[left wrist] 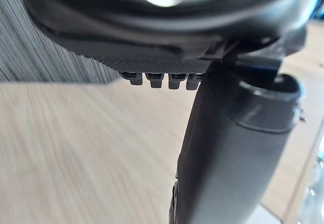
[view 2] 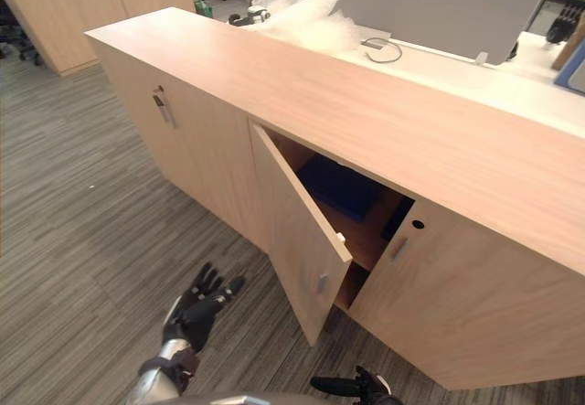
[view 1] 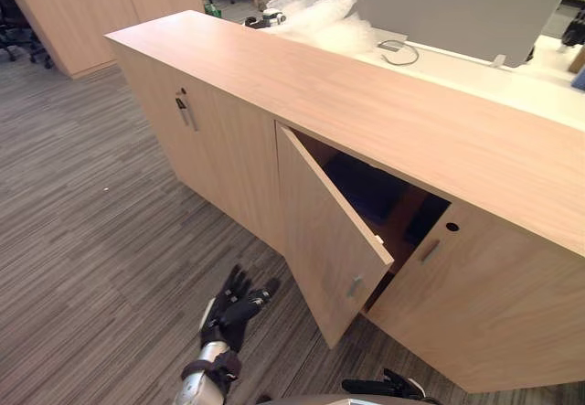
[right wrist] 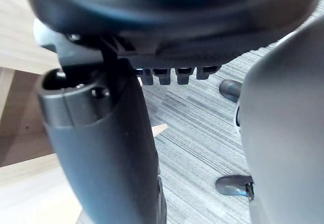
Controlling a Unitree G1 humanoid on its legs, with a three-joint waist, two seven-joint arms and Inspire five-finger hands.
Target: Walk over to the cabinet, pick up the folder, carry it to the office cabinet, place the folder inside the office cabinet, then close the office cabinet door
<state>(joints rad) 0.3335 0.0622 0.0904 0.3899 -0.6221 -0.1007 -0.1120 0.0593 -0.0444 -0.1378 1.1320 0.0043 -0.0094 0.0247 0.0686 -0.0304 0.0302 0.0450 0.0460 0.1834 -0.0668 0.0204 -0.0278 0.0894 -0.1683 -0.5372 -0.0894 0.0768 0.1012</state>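
The dark blue folder (view 2: 336,186) lies flat on the shelf inside the office cabinet (view 1: 384,122), in the compartment behind the open door (view 1: 324,240). You see it through the gap above that door's top edge, set back from the cabinet's front.

The door is hinged on its left edge and stands roughly halfway out. Its free edge, with the small handle (view 1: 354,286), points toward you and to the right. The neighbouring door (view 1: 494,323) on the right is shut, and the open door's free corner stands clear in front of it. The 2 doors (view 1: 219,149) further left are also shut. Open grey carpet (view 1: 91,268) lies before the cabinet on the left, giving free room on the outer face of the open door. Behind the cabinet top are clear plastic wrap (view 1: 320,16) and a grey desk screen (view 1: 448,3).

Your left arm comes in low at the lower centre. The left hand (view 1: 233,312) hovers over the carpet, left of the door's lower corner and apart from it. Its fingers are straight and spread, the palm faces inward, to the right, and it is empty. In the left wrist view, light wood shows past the fingers (left wrist: 152,77).

Your right hand (view 1: 388,387) shows at the bottom edge, below the open door and not touching it. Its fingers are straight.
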